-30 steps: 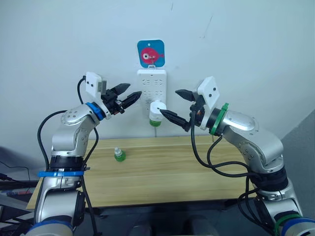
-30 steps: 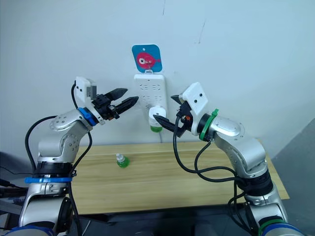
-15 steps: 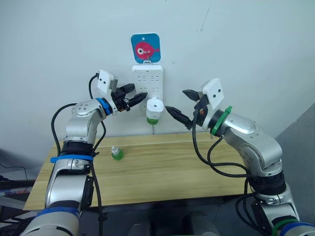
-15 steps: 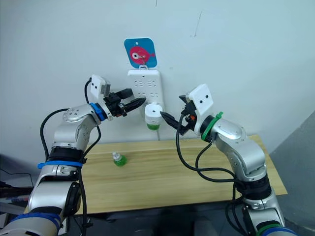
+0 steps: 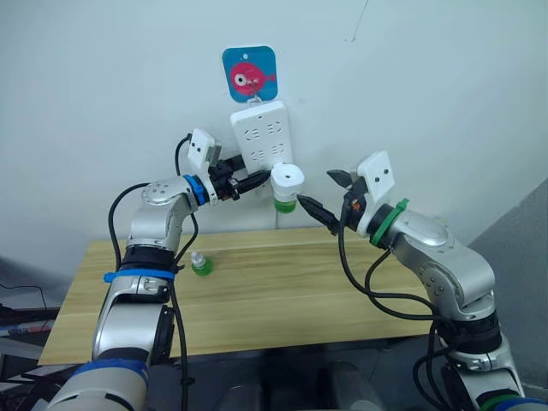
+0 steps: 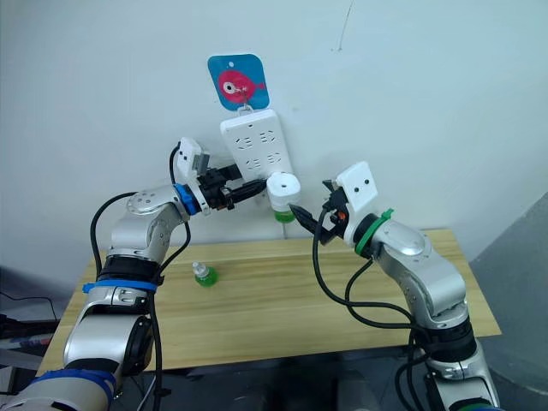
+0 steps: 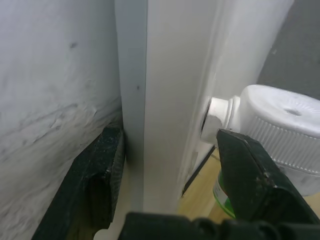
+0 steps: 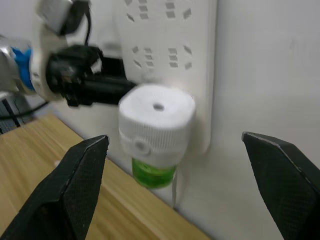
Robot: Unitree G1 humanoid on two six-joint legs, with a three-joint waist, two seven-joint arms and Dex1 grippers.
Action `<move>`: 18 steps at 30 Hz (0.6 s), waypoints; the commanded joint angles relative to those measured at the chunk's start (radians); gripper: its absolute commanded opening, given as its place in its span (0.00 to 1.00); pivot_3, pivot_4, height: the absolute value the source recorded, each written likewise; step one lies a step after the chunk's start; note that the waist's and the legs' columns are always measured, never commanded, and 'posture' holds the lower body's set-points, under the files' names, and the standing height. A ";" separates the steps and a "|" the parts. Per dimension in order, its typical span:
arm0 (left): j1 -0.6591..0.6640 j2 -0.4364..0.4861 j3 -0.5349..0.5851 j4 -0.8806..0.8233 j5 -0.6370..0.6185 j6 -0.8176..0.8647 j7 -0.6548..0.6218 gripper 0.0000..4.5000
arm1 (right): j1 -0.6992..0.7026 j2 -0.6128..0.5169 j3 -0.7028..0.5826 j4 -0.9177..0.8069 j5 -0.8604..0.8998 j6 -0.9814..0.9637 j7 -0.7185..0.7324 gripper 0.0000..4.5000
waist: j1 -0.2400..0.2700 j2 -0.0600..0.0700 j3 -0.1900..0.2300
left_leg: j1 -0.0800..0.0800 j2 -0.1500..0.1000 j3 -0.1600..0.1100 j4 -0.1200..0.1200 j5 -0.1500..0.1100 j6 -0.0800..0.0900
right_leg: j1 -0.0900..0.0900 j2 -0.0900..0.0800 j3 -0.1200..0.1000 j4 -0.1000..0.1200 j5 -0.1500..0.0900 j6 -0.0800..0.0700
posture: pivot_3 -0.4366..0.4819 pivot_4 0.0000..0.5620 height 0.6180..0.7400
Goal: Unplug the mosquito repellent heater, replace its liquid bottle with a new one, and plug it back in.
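Heater (image 5: 287, 179) plugged in power strip (image 5: 259, 135); left pincer (image 7: 165, 185) straddles strip edge.

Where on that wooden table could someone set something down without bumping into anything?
Most of the light wooden table is bare. The only thing on it is a small green bottle with a clear cap near the back left; the middle, front and right are free. It is crowded above the back edge, where both black grippers flank the white round heater on the white power strip.

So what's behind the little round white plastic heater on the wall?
Behind the small round white plastic heater is the tall white power strip on the wall; the heater is plugged into it. A short white neck joins them. The prongs are hidden in the socket. A green bottle hangs underneath.
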 commanded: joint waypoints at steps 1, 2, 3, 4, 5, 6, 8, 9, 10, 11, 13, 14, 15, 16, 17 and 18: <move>0.018 0.015 0.009 -0.135 -0.050 0.056 -0.037 0.67 | 0.012 0.013 0.014 -0.028 -0.018 -0.013 -0.018 1.00 | -0.001 0.000 0.000 | -0.002 0.000 0.000 0.000 0.000 -0.001 | -0.002 0.000 0.000 0.000 0.000 0.000 | 0.31 0.32 1.00; 0.029 0.019 0.011 -0.165 -0.062 0.077 -0.044 0.63 | 0.019 0.017 0.015 -0.035 -0.018 -0.007 -0.023 1.00 | -0.002 0.000 0.000 | -0.005 0.000 0.001 0.000 0.001 -0.001 | -0.006 0.000 0.001 0.002 0.000 0.000 | 0.31 0.32 1.00; 0.036 0.022 0.013 -0.192 -0.076 0.103 -0.047 0.59 | 0.025 0.021 0.013 -0.041 -0.013 0.001 -0.026 1.00 | -0.003 0.000 0.000 | -0.008 0.000 0.001 0.001 0.001 -0.001 | -0.010 -0.001 0.001 0.006 0.000 0.000 | 0.31 0.32 1.00; 0.043 0.025 0.015 -0.213 -0.086 0.123 -0.048 0.55 | 0.030 0.025 0.013 -0.046 -0.009 0.007 -0.028 1.00 | -0.003 0.000 0.001 | -0.010 0.000 0.001 0.002 0.001 -0.001 | -0.013 -0.001 0.001 0.008 0.000 0.000 | 0.31 0.32 1.00; 0.048 0.028 0.016 -0.232 -0.095 0.142 -0.050 0.48 | 0.035 0.029 0.012 -0.054 -0.005 0.014 -0.031 1.00 | -0.003 0.000 0.002 | -0.011 0.000 0.001 0.003 0.001 -0.002 | -0.014 -0.001 0.000 0.009 0.000 0.000 | 0.31 0.32 1.00; 0.050 0.029 0.016 -0.246 -0.102 0.157 -0.048 0.42 | 0.039 0.035 0.011 -0.060 0.001 0.021 -0.033 1.00 | -0.003 0.000 0.004 | -0.011 0.000 0.000 0.004 0.001 -0.002 | -0.015 -0.001 0.000 0.010 0.000 0.000 | 0.31 0.32 1.00; 0.042 0.023 0.023 -0.254 -0.111 0.181 -0.031 0.31 | 0.039 0.052 0.017 -0.066 0.003 0.028 -0.042 1.00 | -0.003 0.000 0.010 | -0.011 0.000 0.000 0.006 0.001 -0.001 | -0.014 -0.001 0.000 0.012 0.000 0.000 | 0.31 0.34 1.00; 0.033 0.016 0.027 -0.247 -0.111 0.185 -0.018 0.31 | 0.032 0.068 0.023 -0.060 0.001 0.028 -0.051 1.00 | -0.003 -0.001 0.014 | -0.011 0.000 0.000 0.007 0.001 -0.001 | -0.014 -0.001 0.000 0.012 0.000 0.000 | 0.31 0.34 1.00; 0.027 0.012 0.031 -0.242 -0.110 0.187 -0.010 0.30 | 0.026 0.081 0.029 -0.056 -0.003 0.029 -0.057 1.00 | -0.002 -0.001 0.016 | -0.011 0.000 0.000 0.009 0.000 -0.001 | -0.014 0.000 0.000 0.013 0.000 0.000 | 0.30 0.34 1.00; 0.025 0.011 0.029 -0.240 -0.105 0.185 -0.009 0.30 | 0.018 0.095 0.034 -0.049 -0.007 0.030 -0.065 1.00 | -0.002 -0.001 0.018 | -0.012 0.000 0.000 0.011 0.000 0.000 | -0.014 0.000 0.000 0.013 0.000 0.000 | 0.30 0.34 1.00; 0.026 0.007 0.024 -0.247 -0.101 0.188 -0.006 0.30 | -0.017 0.146 0.035 -0.028 -0.005 0.040 -0.092 1.00 | -0.003 -0.001 0.020 | -0.013 0.000 0.000 0.013 0.000 0.000 | -0.014 0.000 0.000 0.013 0.000 0.000 | 0.30 0.35 1.00; 0.027 0.007 0.023 -0.249 -0.101 0.189 -0.006 0.30 | -0.029 0.163 0.035 -0.023 -0.005 0.045 -0.101 1.00 | -0.003 -0.001 0.020 | -0.013 0.000 0.001 0.013 0.000 0.000 | -0.014 0.000 0.000 0.013 0.000 0.000 | 0.30 0.35 1.00; 0.027 0.006 0.023 -0.250 -0.101 0.190 -0.004 0.30 | -0.043 0.176 0.040 -0.014 -0.009 0.040 -0.103 1.00 | -0.003 -0.001 0.021 | -0.013 -0.001 0.001 0.013 0.001 -0.001 | -0.014 0.000 0.000 0.013 0.000 0.000 | 0.30 0.35 1.00; 0.027 0.005 0.023 -0.248 -0.098 0.187 0.000 0.30 | -0.055 0.186 0.042 -0.003 -0.013 0.035 -0.104 1.00 | -0.003 -0.001 0.021 | -0.013 -0.001 0.000 0.013 0.001 -0.001 | -0.014 0.000 0.000 0.014 0.000 0.000 | 0.30 0.35 1.00; 0.027 0.004 0.023 -0.245 -0.096 0.184 0.002 0.30 | -0.067 0.195 0.042 0.009 -0.015 0.030 -0.107 1.00 | -0.002 -0.001 0.021 | -0.013 -0.001 0.000 0.013 0.001 -0.001 | -0.014 0.000 0.000 0.014 0.000 0.000 | 0.30 0.36 1.00; 0.029 0.004 0.023 -0.243 -0.094 0.181 0.000 0.30 | -0.079 0.204 0.040 0.026 -0.019 0.024 -0.112 1.00 | -0.002 -0.001 0.022 | -0.013 -0.001 0.000 0.013 0.001 -0.001 | -0.014 0.000 0.000 0.014 0.000 0.000 | 0.30 0.36 1.00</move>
